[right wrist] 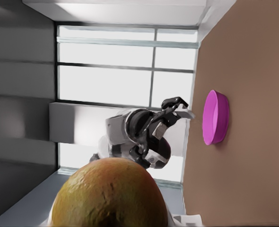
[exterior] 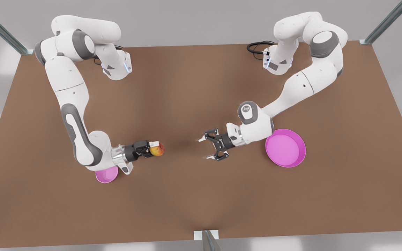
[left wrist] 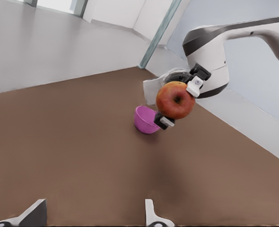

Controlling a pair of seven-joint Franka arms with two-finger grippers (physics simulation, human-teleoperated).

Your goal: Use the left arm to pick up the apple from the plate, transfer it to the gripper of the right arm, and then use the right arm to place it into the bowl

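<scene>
Bowl (exterior: 106,175) sits nearest the front camera, at the front view's left, a small pink one partly hidden under the wrist of the arm with the silver collar.

Just beyond it, the right gripper (exterior: 153,149) is closed on the apple (exterior: 157,150), held clear of the table (exterior: 194,195). Its white-tipped fingers (left wrist: 195,87) pinch the fruit across its middle, with the stem dimple facing the other arm's camera. In the right wrist view the apple (right wrist: 108,194) bulges large right in front of the lens.

Across a gap toward the front view's right, the left gripper (exterior: 213,146) hangs empty, jaws spread wide, pointing at the apple but well apart from it. From the right wrist view that black claw (right wrist: 175,111) is seen farther off, open.

Behind the left arm's wrist lies the plate (exterior: 286,148), wide, shallow and pink, with nothing on it.

Handling, as a judgement: the apple looks firm, smooth and round, light enough for a two-finger pinch but prone to rolling or slipping if gripped off centre. Best hold is across the widest part, as it is now. The handover looks done, and lowering the apple into the bowl remains.
</scene>
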